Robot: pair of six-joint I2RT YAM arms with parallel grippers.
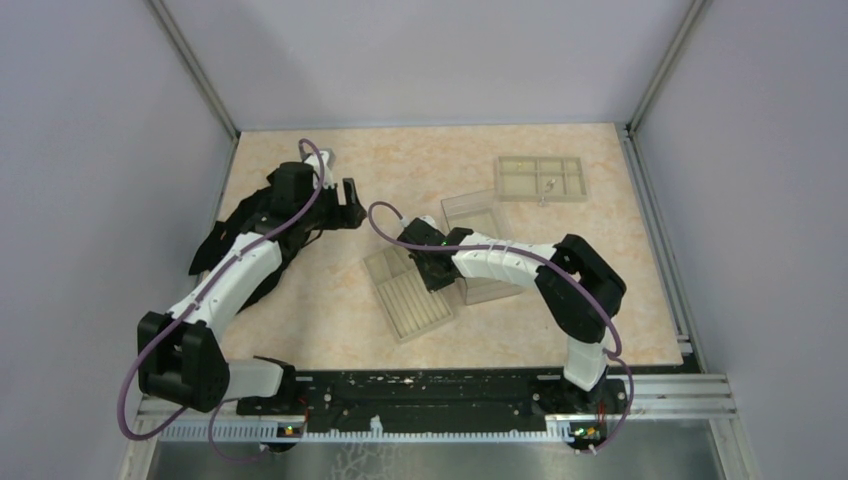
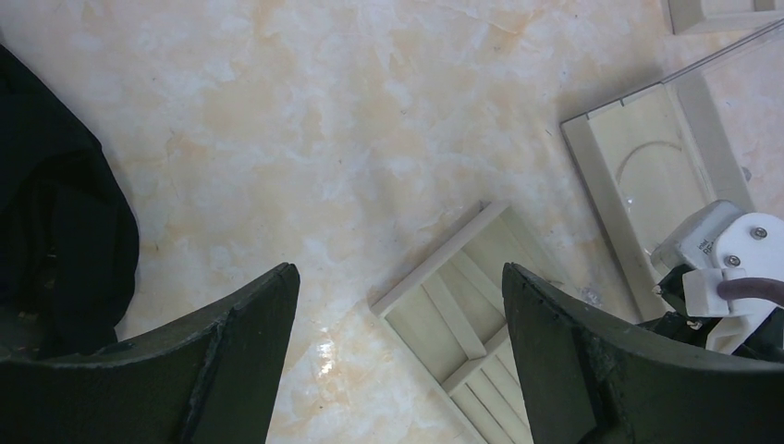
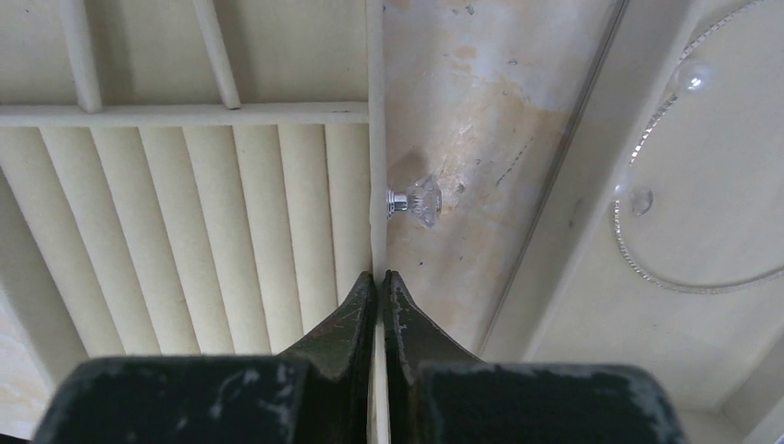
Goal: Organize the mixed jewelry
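- Right gripper [image 3: 378, 282]: fingers pinched on the ridged tray [image 3: 185, 231] side wall, probably to steady or shift it.
- Crystal knob is fixed to the outside of that wall.
- Silver hoop [image 3: 618, 231] rests in the neighbouring flat tray [image 3: 573, 314].
- Left gripper [image 2: 398, 277]: fingers spread, empty, hovering over bare table.

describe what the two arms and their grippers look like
Both the left arm and right arm have white shells on the long links and chunky black joints, with a purple cable looping along each. The left gripper and right gripper have matte black, curved fingers tapering to tips, with a rough, scuffed surface.
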